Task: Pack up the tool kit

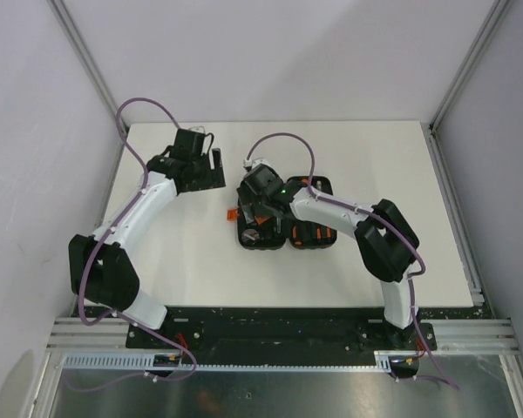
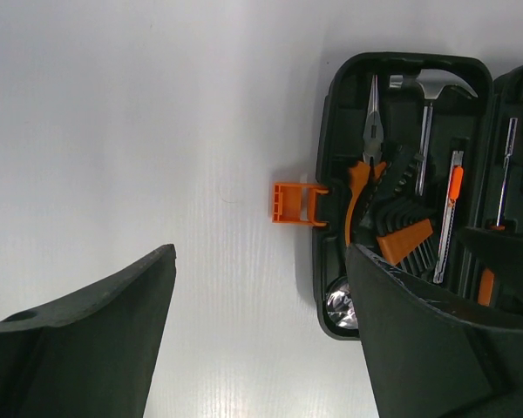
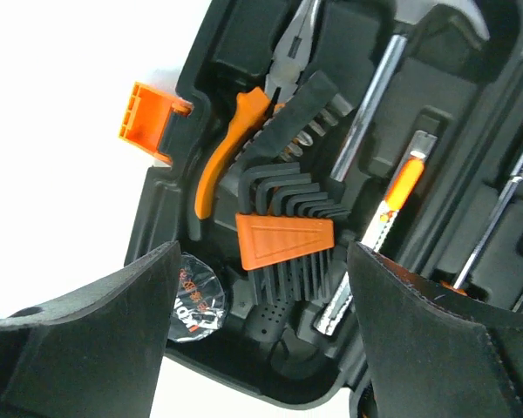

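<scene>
The tool kit (image 1: 321, 243) lies open at the table's middle, a black case with an orange latch (image 2: 296, 203) on its left side. In its left half I see pliers (image 3: 222, 165), a hammer (image 2: 427, 96), a utility knife (image 3: 392, 218) and a hex key set in an orange holder (image 3: 283, 244). A foil-wrapped round piece (image 3: 196, 296) sits at the near corner. My right gripper (image 3: 264, 248) hovers open just over the hex key set, holding nothing. My left gripper (image 2: 260, 252) is open over bare table, left of the case (image 2: 331, 131).
The right half of the case holds screwdrivers (image 2: 506, 174) with orange handles. The white table (image 1: 375, 157) is walled by grey panels on the left, back and right. In the top view the left gripper (image 1: 211, 165) sits near the back left and the right gripper (image 1: 254, 212) over the case.
</scene>
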Robot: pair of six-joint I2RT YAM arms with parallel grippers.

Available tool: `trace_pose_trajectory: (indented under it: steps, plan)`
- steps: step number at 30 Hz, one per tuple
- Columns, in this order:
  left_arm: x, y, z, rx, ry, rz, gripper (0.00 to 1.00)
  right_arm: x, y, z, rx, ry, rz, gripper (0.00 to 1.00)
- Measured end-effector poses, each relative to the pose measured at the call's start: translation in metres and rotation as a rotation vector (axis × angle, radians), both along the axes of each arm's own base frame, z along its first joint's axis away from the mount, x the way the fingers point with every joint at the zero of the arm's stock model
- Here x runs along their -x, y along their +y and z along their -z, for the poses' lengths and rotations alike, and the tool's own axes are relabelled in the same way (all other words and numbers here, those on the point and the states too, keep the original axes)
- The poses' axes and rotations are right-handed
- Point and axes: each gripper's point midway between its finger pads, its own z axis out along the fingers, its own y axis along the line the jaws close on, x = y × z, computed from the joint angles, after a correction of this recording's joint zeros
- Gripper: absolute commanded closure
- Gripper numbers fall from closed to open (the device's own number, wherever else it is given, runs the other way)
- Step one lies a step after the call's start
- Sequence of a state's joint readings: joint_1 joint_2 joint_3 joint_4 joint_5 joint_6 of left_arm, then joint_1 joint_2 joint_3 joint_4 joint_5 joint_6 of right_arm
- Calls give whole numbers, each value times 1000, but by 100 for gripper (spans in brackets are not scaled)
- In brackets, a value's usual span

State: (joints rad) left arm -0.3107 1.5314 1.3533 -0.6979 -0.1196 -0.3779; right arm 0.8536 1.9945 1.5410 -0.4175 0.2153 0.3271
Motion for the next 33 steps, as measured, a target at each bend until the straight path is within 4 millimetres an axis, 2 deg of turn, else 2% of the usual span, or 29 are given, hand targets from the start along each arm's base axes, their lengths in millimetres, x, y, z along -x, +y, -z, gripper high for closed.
trace_pose_trajectory:
  steps: [3,5,9,12,13,16,19,23,28,33]
  plan:
    - [2,-2,3,10,10,4,16,-4,-7,-13,-19,-6,24,23]
    - [4,-5,7,22,26,16,16,-10,-19,-26,-48,-10,60,24]
    - [7,-20,17,78,66,70,14,-23,-59,-45,-96,-14,165,25]
    - [10,-33,30,128,107,121,13,-32,-96,-47,-112,-2,260,25]
    - [12,-40,36,153,131,149,16,-34,-111,-45,-115,9,296,25]
    - [18,-52,51,200,184,200,34,-37,-144,-36,-109,40,372,26]
    - [22,-63,63,232,222,237,48,-36,-167,-28,-100,68,424,26]
    - [25,-79,70,249,217,277,57,-34,-173,-28,-111,82,438,27]
    - [22,-112,79,265,188,332,70,-31,-172,-33,-131,84,439,28]
    - [15,-128,109,252,217,319,83,-26,-177,-30,-133,98,448,28]
